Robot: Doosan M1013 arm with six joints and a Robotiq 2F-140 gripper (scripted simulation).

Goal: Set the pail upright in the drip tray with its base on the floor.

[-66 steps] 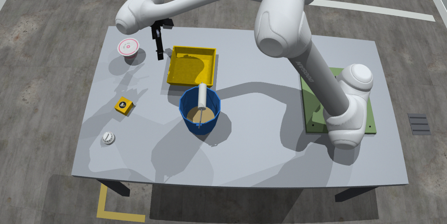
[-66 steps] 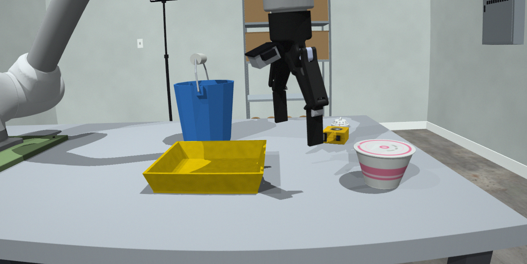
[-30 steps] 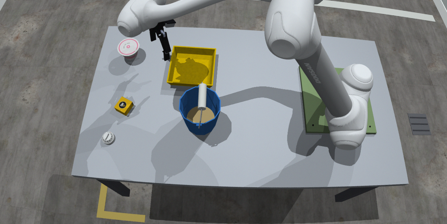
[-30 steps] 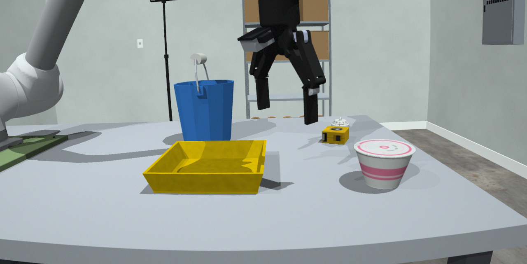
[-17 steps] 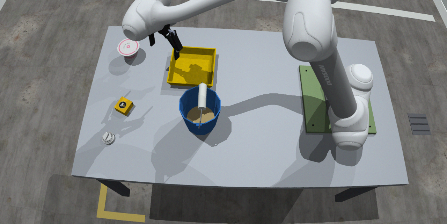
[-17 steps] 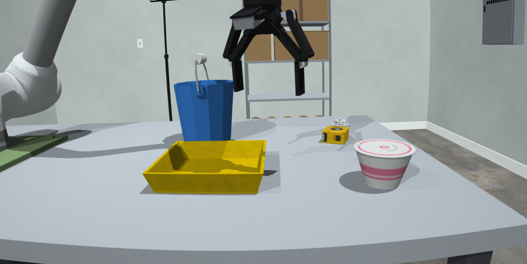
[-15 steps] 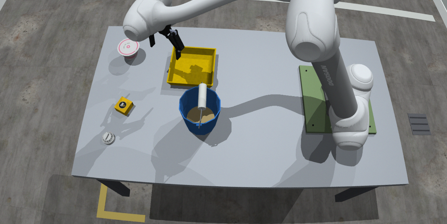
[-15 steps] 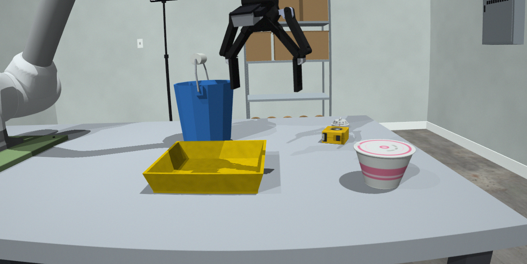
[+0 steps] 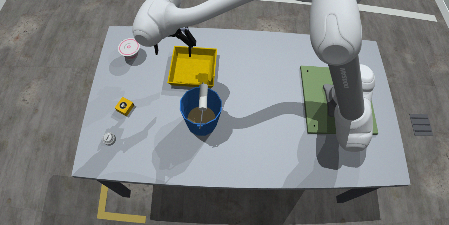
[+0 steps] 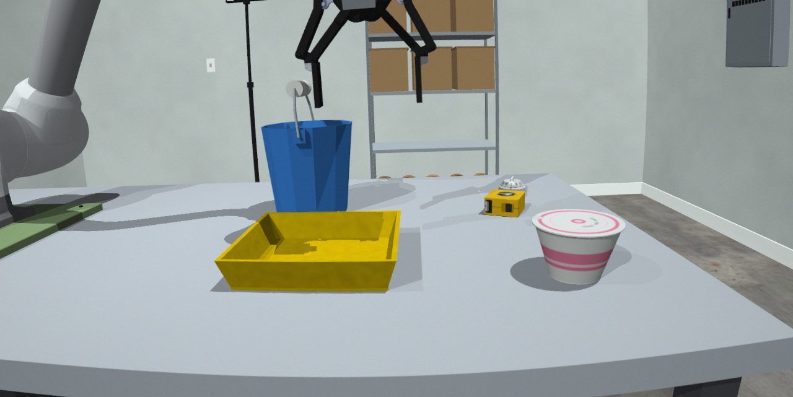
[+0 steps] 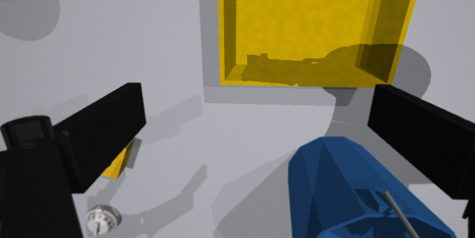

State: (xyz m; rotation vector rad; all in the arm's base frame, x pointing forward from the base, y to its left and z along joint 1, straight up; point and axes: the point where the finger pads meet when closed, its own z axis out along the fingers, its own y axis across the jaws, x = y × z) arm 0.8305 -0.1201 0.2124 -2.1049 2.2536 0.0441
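Observation:
The blue pail stands upright on the table beside the yellow drip tray, touching nothing else. Its wire handle with a white grip stands raised. The pail also shows in the exterior view behind the tray, and at the bottom right of the wrist view below the tray. My gripper is open and empty, high in the air over the tray's far left edge. In the exterior view it hangs well above the table. In the wrist view both fingers frame the table.
A pink-striped white cup stands at the far left of the table. A small yellow box and a round white timer lie nearer the left front. The arm's green base plate is on the right.

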